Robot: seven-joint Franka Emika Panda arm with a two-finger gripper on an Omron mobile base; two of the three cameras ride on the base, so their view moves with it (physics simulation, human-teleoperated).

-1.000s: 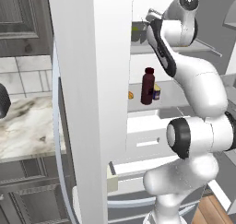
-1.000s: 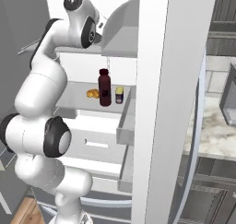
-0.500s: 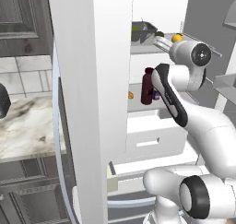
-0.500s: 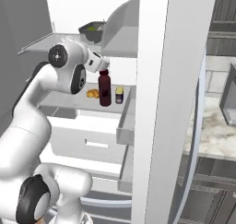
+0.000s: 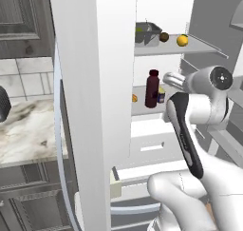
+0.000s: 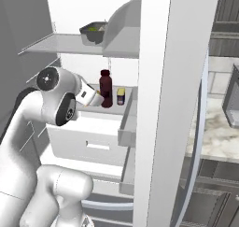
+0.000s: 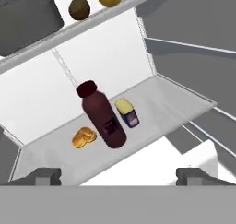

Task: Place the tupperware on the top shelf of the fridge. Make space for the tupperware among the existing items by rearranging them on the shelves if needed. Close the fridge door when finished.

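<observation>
Gripper [image 7: 117, 174] empty, jaws wide, facing the lower shelf [image 7: 175, 103]. There, mid-shelf: bottle [image 7: 102, 117], can [image 7: 127, 112] just right of it, bread roll [image 7: 84, 137] toward the front left edge. Farther up, tupperware [image 7: 27, 20] sits at the top shelf's [image 7: 110, 16] left end, beside two fruits. Judged light, rigid, open-topped: grip one wall, keep level.

White glossy arm [image 5: 209, 178], dark joint caps, black forearm stripe.
</observation>
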